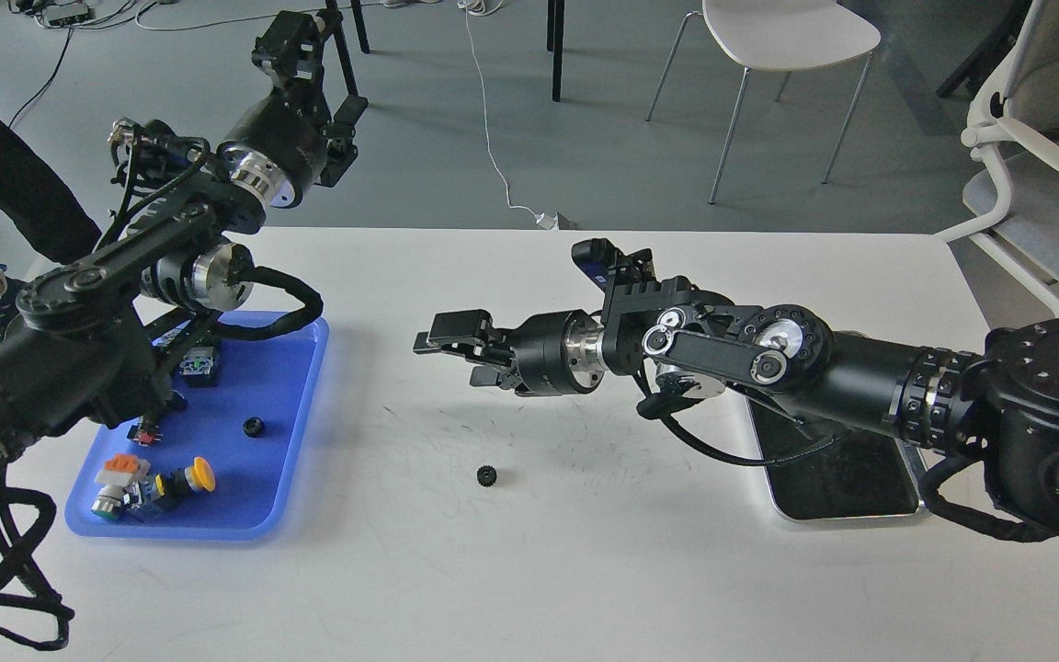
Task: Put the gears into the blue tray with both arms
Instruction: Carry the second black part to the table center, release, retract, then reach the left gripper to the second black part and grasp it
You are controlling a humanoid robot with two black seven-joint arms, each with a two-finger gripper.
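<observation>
The blue tray lies at the table's left, partly covered by my left arm. One small black gear sits inside it. A second gear lies loose on the white table, right of the tray. My right gripper hovers above and slightly left of that loose gear, open, with nothing between its fingers. My left gripper is raised high beyond the table's far left edge, its fingers apart and empty.
Push-button switches with yellow and orange caps lie in the tray's near corner. A steel tray with a dark bottom sits under my right arm. A person's legs stand at the left; chairs stand beyond the table.
</observation>
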